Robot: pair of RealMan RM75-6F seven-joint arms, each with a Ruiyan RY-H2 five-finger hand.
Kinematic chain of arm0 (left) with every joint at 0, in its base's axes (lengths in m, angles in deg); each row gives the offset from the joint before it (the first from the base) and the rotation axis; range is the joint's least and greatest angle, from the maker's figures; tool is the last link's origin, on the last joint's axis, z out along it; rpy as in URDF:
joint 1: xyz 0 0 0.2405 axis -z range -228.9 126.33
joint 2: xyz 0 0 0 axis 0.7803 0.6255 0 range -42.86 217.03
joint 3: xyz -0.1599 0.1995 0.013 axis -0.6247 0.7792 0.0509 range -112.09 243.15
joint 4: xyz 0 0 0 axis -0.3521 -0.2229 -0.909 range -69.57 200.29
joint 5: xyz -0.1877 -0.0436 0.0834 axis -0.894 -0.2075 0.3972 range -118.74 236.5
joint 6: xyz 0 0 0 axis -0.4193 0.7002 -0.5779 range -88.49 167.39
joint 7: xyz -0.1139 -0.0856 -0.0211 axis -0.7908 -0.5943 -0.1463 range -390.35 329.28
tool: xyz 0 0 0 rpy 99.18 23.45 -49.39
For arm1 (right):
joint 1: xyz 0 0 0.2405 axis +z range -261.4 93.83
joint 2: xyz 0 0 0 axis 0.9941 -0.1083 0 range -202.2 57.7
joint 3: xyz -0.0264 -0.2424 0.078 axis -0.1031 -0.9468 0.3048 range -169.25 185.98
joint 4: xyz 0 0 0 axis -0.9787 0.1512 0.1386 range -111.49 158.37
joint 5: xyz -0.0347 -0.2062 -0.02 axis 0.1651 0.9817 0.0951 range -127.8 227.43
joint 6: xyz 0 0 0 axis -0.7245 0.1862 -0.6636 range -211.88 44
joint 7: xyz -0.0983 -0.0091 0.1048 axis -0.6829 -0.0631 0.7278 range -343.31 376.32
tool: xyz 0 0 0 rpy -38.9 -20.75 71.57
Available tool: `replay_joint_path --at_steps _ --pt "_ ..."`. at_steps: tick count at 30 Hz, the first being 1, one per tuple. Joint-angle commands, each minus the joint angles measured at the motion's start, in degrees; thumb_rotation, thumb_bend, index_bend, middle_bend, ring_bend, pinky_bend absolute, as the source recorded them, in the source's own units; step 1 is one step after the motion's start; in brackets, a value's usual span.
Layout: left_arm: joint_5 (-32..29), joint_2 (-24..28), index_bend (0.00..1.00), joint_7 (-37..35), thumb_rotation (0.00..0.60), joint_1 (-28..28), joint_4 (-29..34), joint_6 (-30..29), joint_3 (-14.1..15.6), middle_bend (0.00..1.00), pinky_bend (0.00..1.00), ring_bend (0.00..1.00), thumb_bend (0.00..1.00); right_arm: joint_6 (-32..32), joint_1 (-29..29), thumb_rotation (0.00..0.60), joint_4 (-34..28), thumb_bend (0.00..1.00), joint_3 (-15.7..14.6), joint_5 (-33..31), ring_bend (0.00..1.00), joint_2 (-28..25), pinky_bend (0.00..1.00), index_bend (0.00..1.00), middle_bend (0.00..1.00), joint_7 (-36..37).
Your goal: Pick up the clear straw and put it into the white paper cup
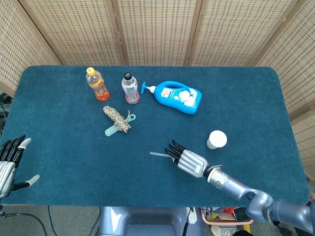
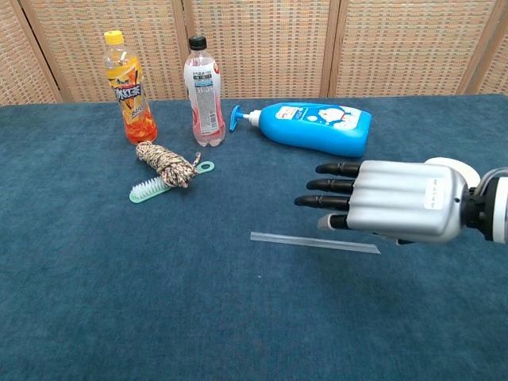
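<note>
The clear straw (image 2: 313, 242) lies flat on the blue tablecloth, its whole length showing just below my right hand (image 2: 389, 210). That hand hovers over it with fingers stretched out and apart, pointing left; no finger visibly touches the straw. In the head view the straw (image 1: 158, 155) pokes out left of the right hand (image 1: 187, 158). The white paper cup (image 1: 216, 139) stands upright just right of the hand; in the chest view only its rim (image 2: 470, 173) shows behind the hand. My left hand (image 1: 10, 160) hovers over the table's left edge, fingers spread and empty.
At the back stand an orange drink bottle (image 2: 127, 87), a clear bottle (image 2: 202, 91) and a blue pump bottle (image 2: 313, 127) lying on its side. A rope bundle (image 2: 163, 163) rests on a green brush (image 2: 151, 189) left of centre.
</note>
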Motion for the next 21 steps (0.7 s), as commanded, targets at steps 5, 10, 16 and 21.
replay_joint_path --at_steps 5,10,16,21 --pt "-0.15 0.16 0.00 -0.29 0.600 0.03 0.07 0.08 -0.03 0.00 0.00 0.00 0.16 5.14 0.79 0.600 0.13 0.32 4.11 -8.04 0.00 4.52 0.08 0.37 0.00 19.44" --pt "-0.54 0.32 0.00 -0.80 0.600 0.20 -0.03 0.45 -0.17 0.00 0.00 0.00 0.16 0.01 0.92 0.600 -4.20 0.32 8.70 -21.71 0.00 6.92 0.03 0.46 0.00 20.67" --pt "-1.24 0.54 0.00 -1.75 0.600 0.50 -0.19 0.98 -0.48 0.00 0.00 0.00 0.16 -1.41 2.25 0.600 -6.83 0.32 11.91 -35.18 0.00 11.33 0.02 0.46 0.00 14.85" --pt "-1.60 0.73 0.00 -2.36 0.600 0.71 -0.26 1.38 -0.63 0.00 0.00 0.00 0.16 -0.02 3.23 0.600 -7.39 0.32 13.12 -45.36 0.00 15.45 0.02 0.46 0.00 10.12"
